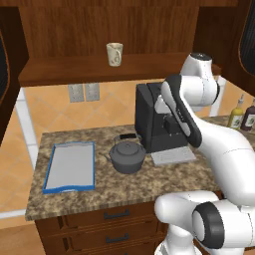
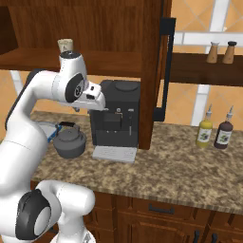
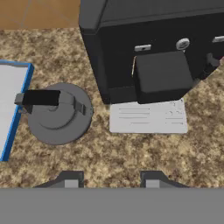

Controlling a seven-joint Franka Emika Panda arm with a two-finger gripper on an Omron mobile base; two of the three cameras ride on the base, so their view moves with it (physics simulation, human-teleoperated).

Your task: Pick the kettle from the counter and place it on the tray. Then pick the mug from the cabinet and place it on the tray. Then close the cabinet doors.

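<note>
Grey kettle (image 1: 127, 156) sits on counter (image 1: 164, 182), beside empty tray (image 1: 71, 166); mug (image 1: 114, 54) on cabinet (image 1: 99, 30) shelf, doors open. Nothing done. My pincer (image 3: 111, 180) apart, empty, above.

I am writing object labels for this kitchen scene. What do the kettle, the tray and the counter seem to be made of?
Kettle: probably cast iron or matte metal, being dull dark grey without shine.
Tray: perhaps plastic or enamelled metal, a flat light grey surface with a blue rim.
Counter: looks like polished granite, with a brown speckled pattern.
</note>
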